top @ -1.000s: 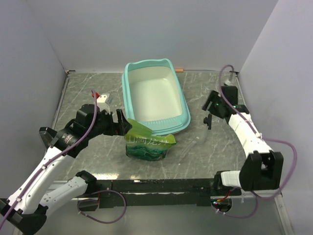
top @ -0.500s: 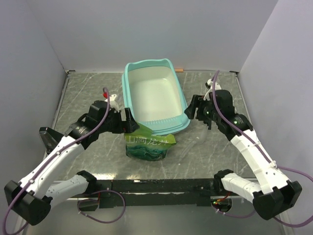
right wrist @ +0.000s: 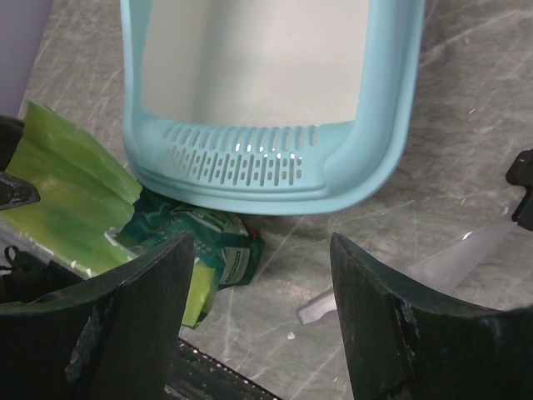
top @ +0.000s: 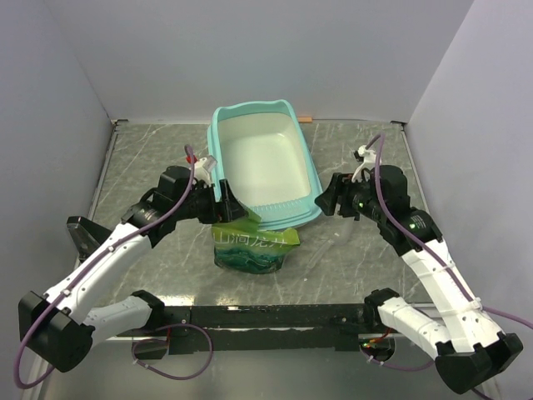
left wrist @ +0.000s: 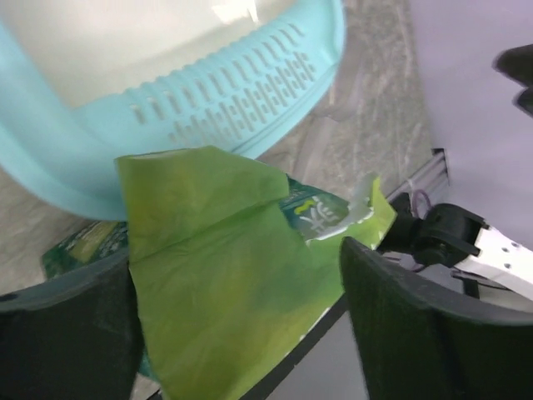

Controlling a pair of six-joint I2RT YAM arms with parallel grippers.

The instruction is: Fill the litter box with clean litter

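The turquoise litter box [top: 283, 213] stands mid-table, its whitish inside bare; the clean litter is out of view. A glossy green bag [top: 250, 248] stands against the box's near rim. My left gripper [top: 226, 207] is open at the bag's top. In the left wrist view its jaws stand wide, with the bag's lime-green flap [left wrist: 216, 250] between them and the box rim [left wrist: 233, 92] beyond. My right gripper [top: 326, 200] hangs open and empty off the box's near right corner. The right wrist view looks down on the rim [right wrist: 250, 167] and the bag [right wrist: 212, 237], with the right gripper [right wrist: 262, 321] above bare table.
A clear plastic scoop [top: 321, 246] lies on the grey marbled table right of the bag, its handle [right wrist: 433, 262] under the right gripper. A black rail [top: 275, 315] runs along the near edge. Pale walls close in the left, back and right sides.
Both arms have swung in toward the centre. The left gripper moved right onto the bag's flap. The right gripper came from the right side to the box's near right corner.
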